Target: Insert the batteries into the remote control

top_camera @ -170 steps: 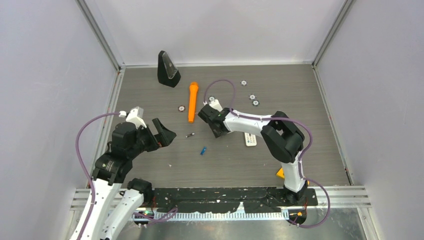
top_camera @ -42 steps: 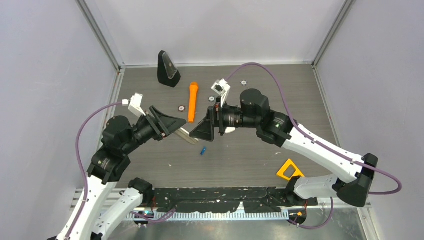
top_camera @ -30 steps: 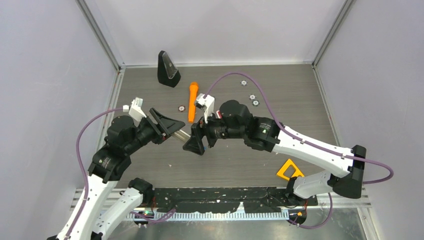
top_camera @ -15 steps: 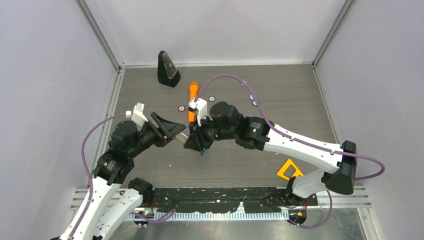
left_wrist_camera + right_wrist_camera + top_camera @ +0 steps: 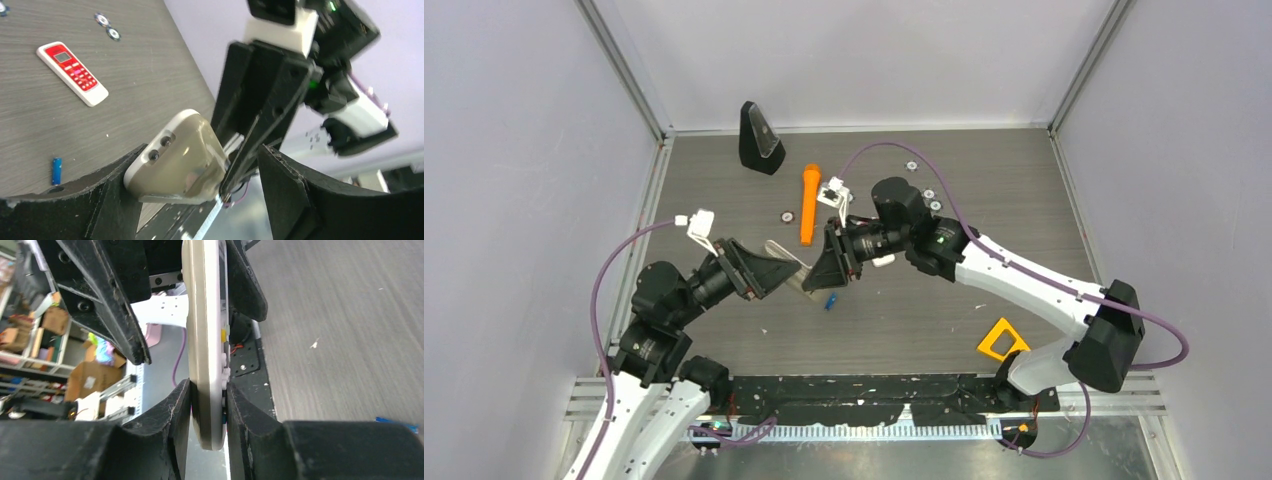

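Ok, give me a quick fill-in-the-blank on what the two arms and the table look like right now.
1. The right tool clamps the beige remote, while the left tool stands ___.
2. The battery visible on the table is ___.
3. The other remote, flat on the table, is ___ and white.
Missing words: open; blue; red.

A cream remote [image 5: 182, 157], a red-and-white remote [image 5: 72, 73], a blue battery [image 5: 56, 171] and an orange flashlight [image 5: 808, 205] are pictured against a grey wood-grain table [image 5: 145, 70].
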Action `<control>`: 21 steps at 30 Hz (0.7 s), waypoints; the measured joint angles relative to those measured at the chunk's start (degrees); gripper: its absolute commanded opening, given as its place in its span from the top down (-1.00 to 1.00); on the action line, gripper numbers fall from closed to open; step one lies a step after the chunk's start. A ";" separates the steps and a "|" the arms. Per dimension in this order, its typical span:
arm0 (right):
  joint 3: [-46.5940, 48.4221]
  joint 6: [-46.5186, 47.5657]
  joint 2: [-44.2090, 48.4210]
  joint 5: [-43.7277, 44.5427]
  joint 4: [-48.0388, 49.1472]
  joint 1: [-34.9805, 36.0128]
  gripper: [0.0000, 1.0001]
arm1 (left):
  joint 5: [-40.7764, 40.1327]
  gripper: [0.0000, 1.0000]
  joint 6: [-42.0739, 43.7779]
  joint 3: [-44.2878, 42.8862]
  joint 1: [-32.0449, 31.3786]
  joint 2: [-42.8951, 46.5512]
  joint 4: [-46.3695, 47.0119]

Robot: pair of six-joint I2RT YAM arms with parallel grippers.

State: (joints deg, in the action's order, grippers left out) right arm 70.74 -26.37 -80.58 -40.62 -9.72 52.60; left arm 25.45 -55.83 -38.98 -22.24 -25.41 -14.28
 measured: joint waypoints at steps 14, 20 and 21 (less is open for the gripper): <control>-4.98 -0.74 0.50 -23.19 0.63 -2.97 0.66 | 27.32 -0.36 11.28 -2.84 3.89 -2.91 4.57; -5.18 -0.76 1.05 -26.34 0.66 -4.02 0.69 | 33.94 -0.20 9.66 -2.14 3.93 -4.59 8.74; -5.18 -0.76 1.14 -26.84 0.63 -4.17 0.69 | 34.64 -0.15 9.57 -1.92 3.96 -4.59 8.90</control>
State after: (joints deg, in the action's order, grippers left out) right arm 65.56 -27.14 -79.44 -67.46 -9.08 48.42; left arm 60.10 -46.26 -40.91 -18.28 -30.00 -5.39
